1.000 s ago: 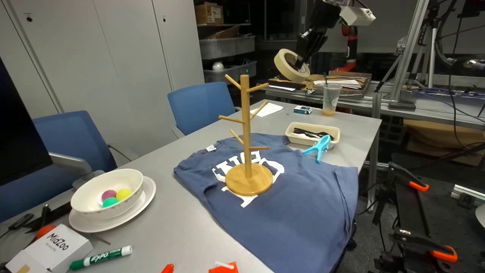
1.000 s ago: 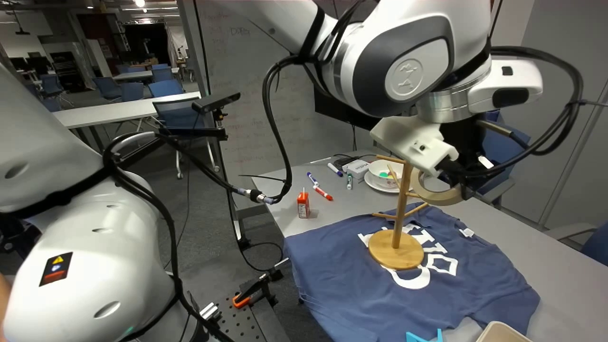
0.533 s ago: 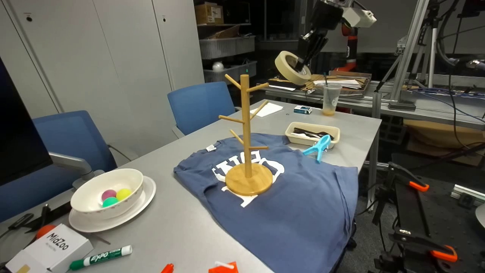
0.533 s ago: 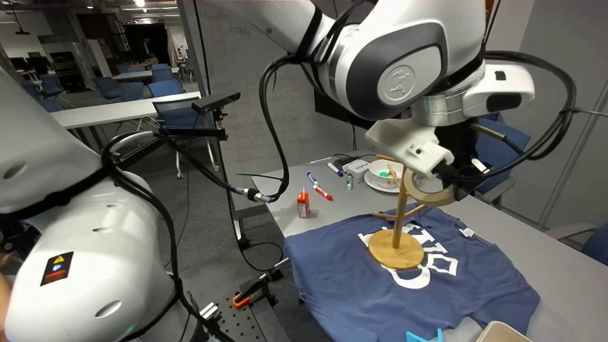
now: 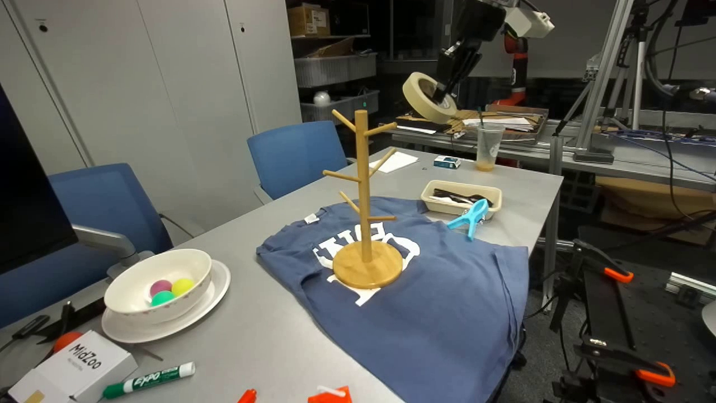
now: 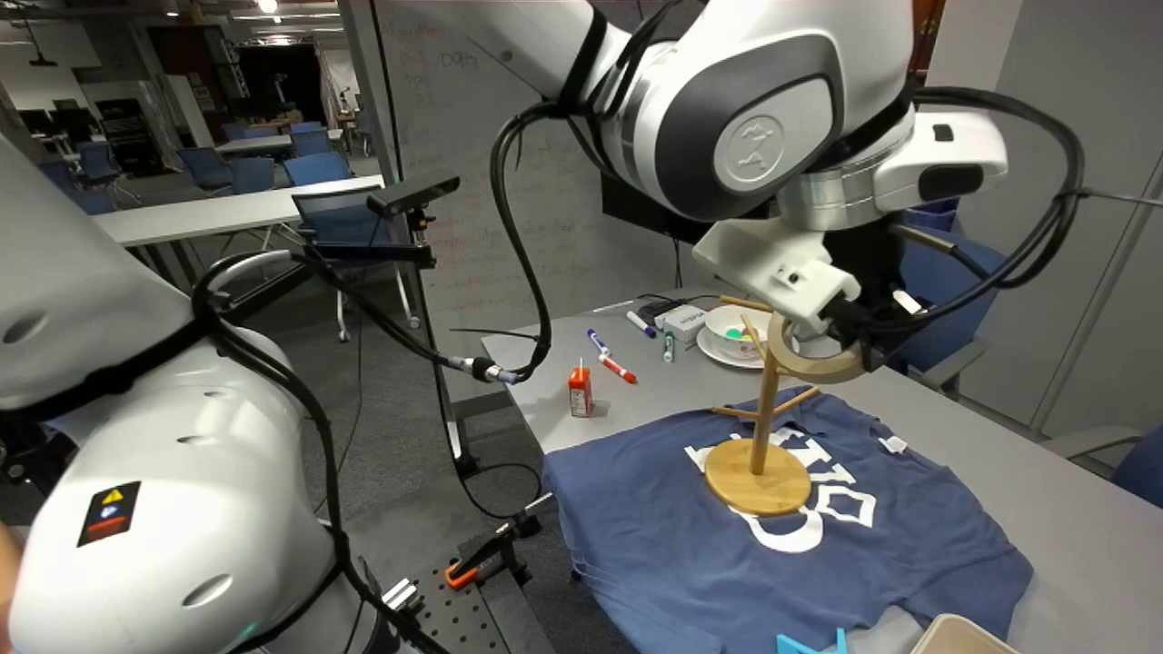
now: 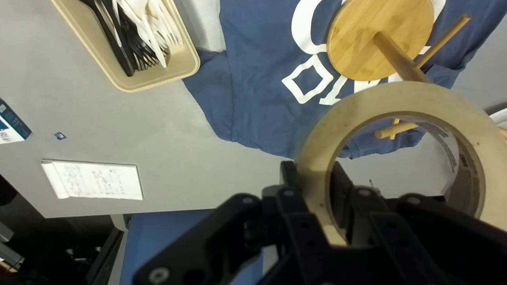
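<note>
Cream tape roll (image 7: 400, 97), tilted, rim clamped in tool (image 7: 313, 171), above table (image 7: 190, 170).

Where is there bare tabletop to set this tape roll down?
Bare tabletop shows between the plate and shirt, and between the cutlery tray, shirt and notepad. Crowded: the end with the bowl, white box and green marker; the wooden stand sits on the shirt.

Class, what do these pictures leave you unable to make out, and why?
Rack top: behind the tape, wrist view.
Marks on the paper: too small to read, wrist view.
Tray: cut off by the bottom edge in an exterior view.
Shirt lettering: partly hidden by the rack in both exterior views.
</note>
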Available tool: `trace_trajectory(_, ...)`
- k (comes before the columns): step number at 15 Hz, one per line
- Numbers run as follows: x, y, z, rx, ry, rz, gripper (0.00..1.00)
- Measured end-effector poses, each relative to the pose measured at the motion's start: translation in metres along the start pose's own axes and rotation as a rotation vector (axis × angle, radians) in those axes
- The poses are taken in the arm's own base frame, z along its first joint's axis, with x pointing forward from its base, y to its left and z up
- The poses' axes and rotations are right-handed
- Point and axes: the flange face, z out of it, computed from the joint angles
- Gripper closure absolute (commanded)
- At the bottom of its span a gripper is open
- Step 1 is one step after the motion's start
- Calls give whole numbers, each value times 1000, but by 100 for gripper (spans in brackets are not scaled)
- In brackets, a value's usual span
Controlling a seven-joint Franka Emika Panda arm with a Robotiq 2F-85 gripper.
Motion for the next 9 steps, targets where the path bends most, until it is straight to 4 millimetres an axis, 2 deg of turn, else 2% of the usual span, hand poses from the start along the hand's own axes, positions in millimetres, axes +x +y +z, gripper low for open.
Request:
trace_trajectory(5,-1,-22,-16,17,32,-43,94)
trace_trajectory(9,-9,-52,-19,43,33,-106,94)
